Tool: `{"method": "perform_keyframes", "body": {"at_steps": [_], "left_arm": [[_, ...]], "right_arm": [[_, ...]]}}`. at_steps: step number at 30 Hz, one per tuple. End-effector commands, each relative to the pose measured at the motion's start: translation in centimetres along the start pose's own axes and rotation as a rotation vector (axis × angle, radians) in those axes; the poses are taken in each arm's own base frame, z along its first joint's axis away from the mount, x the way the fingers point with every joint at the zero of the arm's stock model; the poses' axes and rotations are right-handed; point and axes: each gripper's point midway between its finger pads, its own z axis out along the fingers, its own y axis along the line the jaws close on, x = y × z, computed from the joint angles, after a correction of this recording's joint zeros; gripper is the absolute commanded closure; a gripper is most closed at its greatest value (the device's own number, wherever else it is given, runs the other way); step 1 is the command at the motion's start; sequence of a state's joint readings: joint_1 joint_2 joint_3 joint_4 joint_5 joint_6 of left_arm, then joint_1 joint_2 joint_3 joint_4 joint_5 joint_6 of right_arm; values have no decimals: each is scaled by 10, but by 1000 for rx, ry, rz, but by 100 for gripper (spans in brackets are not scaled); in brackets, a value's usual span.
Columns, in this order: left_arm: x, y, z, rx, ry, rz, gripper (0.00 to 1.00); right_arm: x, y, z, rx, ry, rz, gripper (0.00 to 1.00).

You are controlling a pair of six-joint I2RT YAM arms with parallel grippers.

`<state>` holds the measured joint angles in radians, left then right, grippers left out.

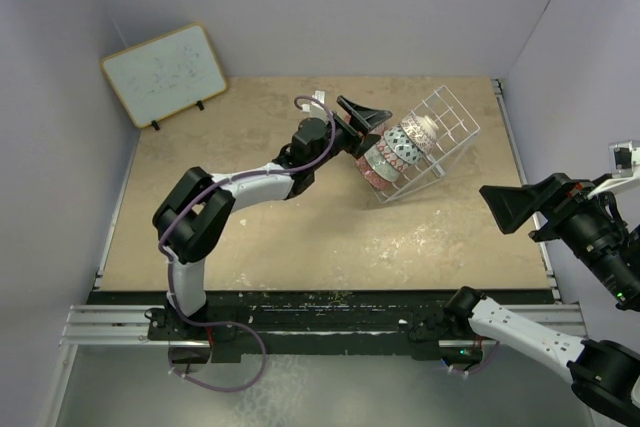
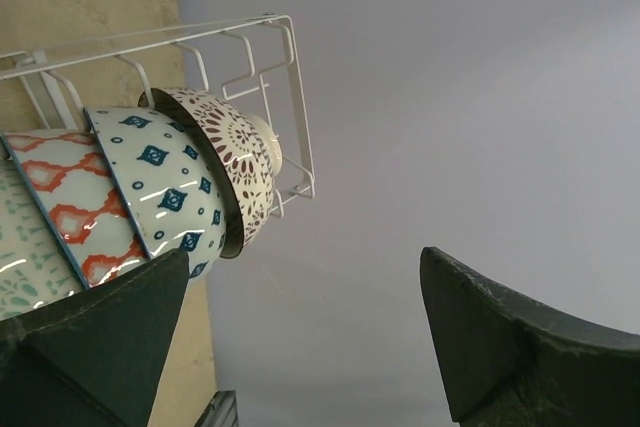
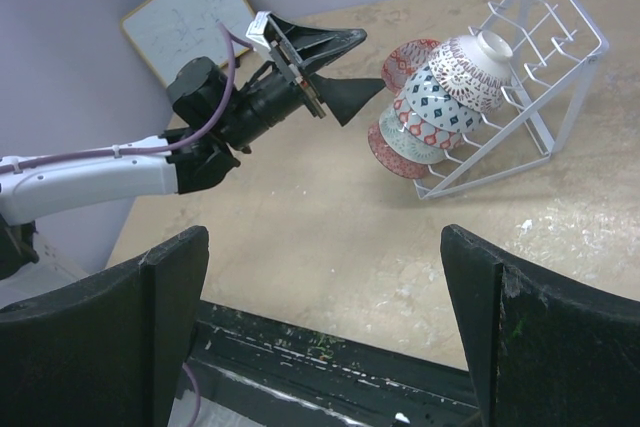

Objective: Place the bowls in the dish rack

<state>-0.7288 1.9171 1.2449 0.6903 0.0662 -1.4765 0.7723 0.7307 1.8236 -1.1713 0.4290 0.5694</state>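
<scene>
Leaning on the tan table (image 1: 300, 237) toward its far right, the white wire dish rack (image 1: 452, 119) has its grid face sloping upward, and the bowls (image 1: 398, 154) stand on edge inside it, nested one against the next in a tight row. The left wrist view picks out a pale green bowl (image 2: 18, 272), a red-lattice bowl (image 2: 72, 205), a blue-diamond bowl (image 2: 165, 187) and a maroon-patterned bowl (image 2: 238, 152) with its foot ring facing the rack's wires. The left gripper (image 1: 362, 127) reaches across the table and hangs just beside the rack's left end, close to the nearest bowls; whether a fingertip touches one cannot be told. Its jaws are spread wide with nothing between them, and in its own camera the gap shows only bare wall, the row of bowls lying off to the side of one finger (image 2: 100, 342). The right gripper (image 1: 515, 209) hovers near the table's right edge, well apart from the rack, which sits beyond it and to its left. Its jaws are also wide apart and empty, and its wrist view looks between the two dark fingers (image 3: 110, 337) at the rack and the left arm. A wood-framed whiteboard (image 1: 165, 72) leans against the far left wall.
</scene>
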Motion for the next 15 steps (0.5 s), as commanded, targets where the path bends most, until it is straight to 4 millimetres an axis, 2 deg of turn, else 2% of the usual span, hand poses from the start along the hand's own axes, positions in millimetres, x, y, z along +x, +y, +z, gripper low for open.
{"method": "perform_keyframes", "body": {"at_steps": [1, 15], "left_arm": [[-5, -4, 1, 39, -16, 24, 2], [0, 19, 10, -9, 3, 19, 2]], "right_arm": [[-8, 3, 4, 4, -28, 19, 0], [-7, 0, 2, 9, -29, 22, 0]]}}
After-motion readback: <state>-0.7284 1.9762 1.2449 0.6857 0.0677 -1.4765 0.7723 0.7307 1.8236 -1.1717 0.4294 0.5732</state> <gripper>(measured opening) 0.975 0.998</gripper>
